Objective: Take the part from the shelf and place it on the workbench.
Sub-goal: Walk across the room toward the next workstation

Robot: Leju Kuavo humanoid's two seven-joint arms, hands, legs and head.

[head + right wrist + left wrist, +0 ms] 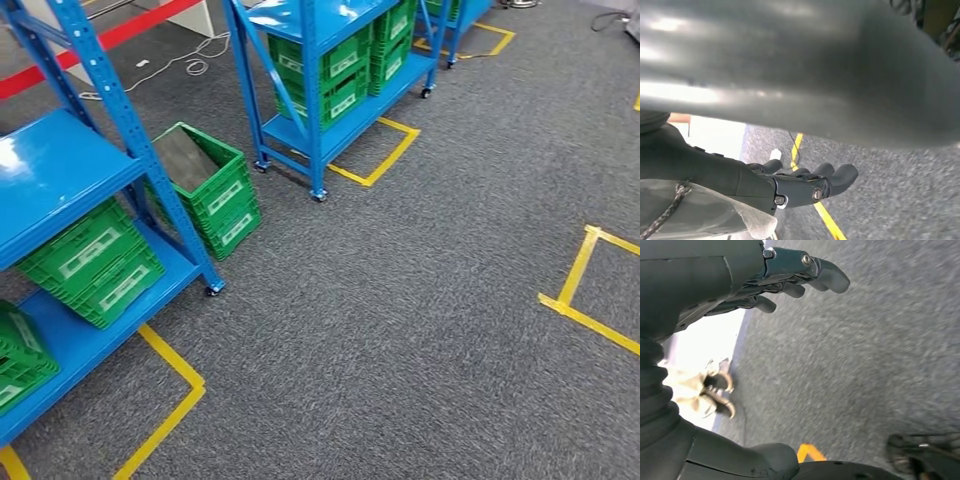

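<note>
Approaching the blue steel shelf point(72, 170) of green slatted plastic crates point(94, 262) at near left, both the left hand point(791, 277) and the right hand point(806, 182) are carried empty over grey carpet point(423, 300), fingers loosely extended side by side; a turn leftward toward the shelf is judged necessary next.

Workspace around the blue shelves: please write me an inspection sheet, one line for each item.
Surface: grey carpet with yellow tape squares.
Job's things: blue shelves hold green crates; no part visible; workbench nothing seen.
Clutter: two stacked green crates stand on the floor beside the shelf.
Robot hands: left robot hand and right robot hand hang over the carpet, holding nothing, fingers side by side.
Cables: white cable on the floor.
Surroundings: red barrier tape; more shelves behind.
</note>
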